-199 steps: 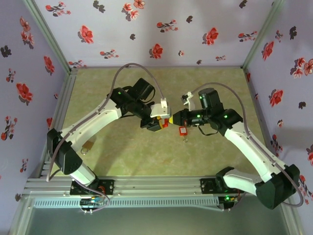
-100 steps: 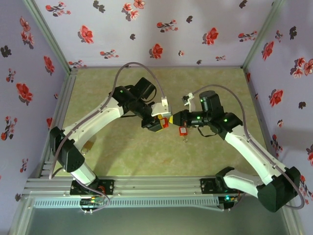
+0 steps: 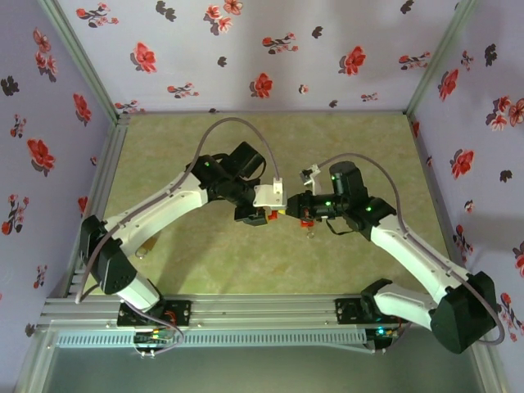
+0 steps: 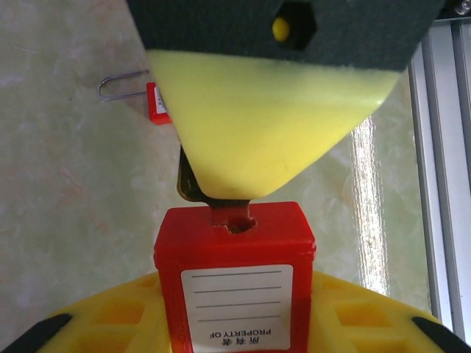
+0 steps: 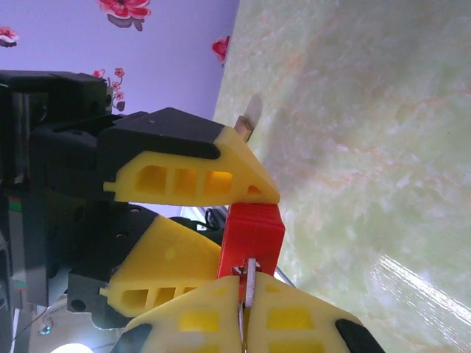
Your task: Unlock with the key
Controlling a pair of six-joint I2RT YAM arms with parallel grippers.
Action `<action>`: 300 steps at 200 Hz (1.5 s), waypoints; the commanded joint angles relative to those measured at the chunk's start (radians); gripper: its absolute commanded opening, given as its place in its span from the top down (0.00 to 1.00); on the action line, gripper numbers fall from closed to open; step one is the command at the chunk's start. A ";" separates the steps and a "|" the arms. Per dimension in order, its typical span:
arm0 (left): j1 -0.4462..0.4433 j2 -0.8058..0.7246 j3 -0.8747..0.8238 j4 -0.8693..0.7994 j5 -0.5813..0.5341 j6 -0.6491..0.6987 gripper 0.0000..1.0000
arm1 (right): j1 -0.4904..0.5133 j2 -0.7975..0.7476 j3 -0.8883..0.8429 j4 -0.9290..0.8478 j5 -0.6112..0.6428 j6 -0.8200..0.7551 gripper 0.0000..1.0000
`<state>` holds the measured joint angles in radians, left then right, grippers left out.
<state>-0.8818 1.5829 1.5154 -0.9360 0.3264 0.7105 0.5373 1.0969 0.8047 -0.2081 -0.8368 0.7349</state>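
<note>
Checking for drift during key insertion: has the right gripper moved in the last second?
Yes. Seen from above, the right gripper has shifted toward the near edge of the table; its body now overlaps the red tag.

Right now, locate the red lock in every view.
Top external: lock at centre.
Left wrist: lock bottom centre, label facing camera.
Right wrist: lock lower centre, between yellow fingers.
Shared landmark: right claw, shut on the key at the lock.
</note>
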 commanded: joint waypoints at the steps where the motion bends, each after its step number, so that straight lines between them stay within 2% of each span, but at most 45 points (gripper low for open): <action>1: -0.113 -0.071 0.063 0.422 0.315 0.086 1.00 | 0.049 0.034 -0.021 0.096 -0.091 0.026 1.00; 33: -0.124 -0.100 0.024 0.527 0.278 0.053 1.00 | 0.038 0.042 -0.060 0.181 -0.085 0.111 1.00; 57: -0.138 -0.126 -0.052 0.653 0.165 0.053 1.00 | 0.016 0.064 -0.077 0.307 -0.092 0.257 1.00; 86: -0.141 -0.151 -0.128 0.759 0.026 0.072 1.00 | -0.011 0.068 -0.097 0.385 -0.041 0.431 1.00; 120: -0.137 -0.163 -0.236 0.848 -0.111 0.135 1.00 | -0.029 0.090 -0.098 0.422 0.006 0.653 1.00; 147: -0.125 -0.166 -0.304 0.898 -0.166 0.147 1.00 | -0.037 0.107 -0.123 0.419 0.050 0.816 1.00; 185: -0.110 -0.167 -0.346 0.897 -0.174 0.145 1.00 | -0.039 0.103 -0.180 0.447 0.094 1.016 1.00; 226: -0.082 -0.175 -0.354 0.836 -0.119 0.110 1.00 | -0.043 0.065 -0.187 0.364 0.126 1.076 1.00; 237: -0.075 -0.176 -0.352 0.811 -0.094 0.107 1.00 | -0.049 0.051 -0.173 0.307 0.128 1.063 0.94; 251: -0.059 -0.175 -0.342 0.765 -0.050 0.086 1.00 | -0.066 0.027 -0.143 0.193 0.127 1.005 0.76; 270: -0.031 -0.175 -0.337 0.712 -0.001 0.056 1.00 | -0.109 -0.023 -0.098 -0.015 0.147 0.897 0.61; 300: 0.005 -0.185 -0.340 0.638 0.063 0.033 1.00 | -0.200 -0.099 -0.081 -0.154 0.146 0.806 0.46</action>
<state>-0.9024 1.4445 1.1370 -0.3069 0.2455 0.7841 0.3946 1.0531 0.6914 -0.1616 -0.7094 1.6493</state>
